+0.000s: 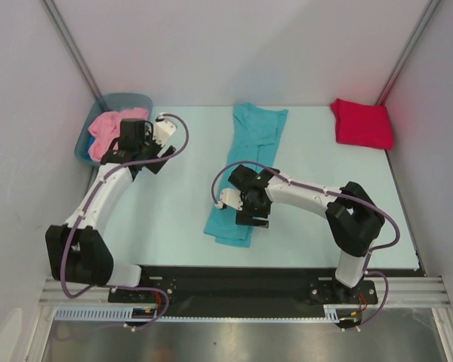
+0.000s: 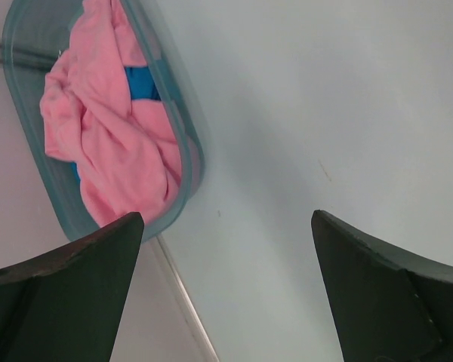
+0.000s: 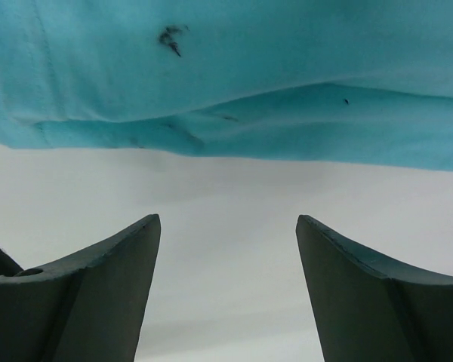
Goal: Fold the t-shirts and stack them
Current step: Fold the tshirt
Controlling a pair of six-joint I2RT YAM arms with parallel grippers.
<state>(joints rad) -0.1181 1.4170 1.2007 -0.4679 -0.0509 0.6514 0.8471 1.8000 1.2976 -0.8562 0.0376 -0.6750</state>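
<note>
Folding of the turquoise t-shirt (image 1: 257, 132) is judged the step in hand: it is laid as a long narrow strip in the middle of the desk (image 1: 166, 219), and the right tool (image 3: 226, 226) is held open and empty over its near part. A crosswise fold is advised, with the near hem pinched through all layers and carried squarely. The crimson t-shirt (image 1: 362, 123) is seen folded at the far right corner. The grey-blue tub (image 2: 189, 162) is found to hold the crumpled pink t-shirt (image 2: 113, 143) and a blue cloth (image 2: 140, 83); the left tool (image 2: 226, 222), wide open and empty, is poised beside it.
</note>
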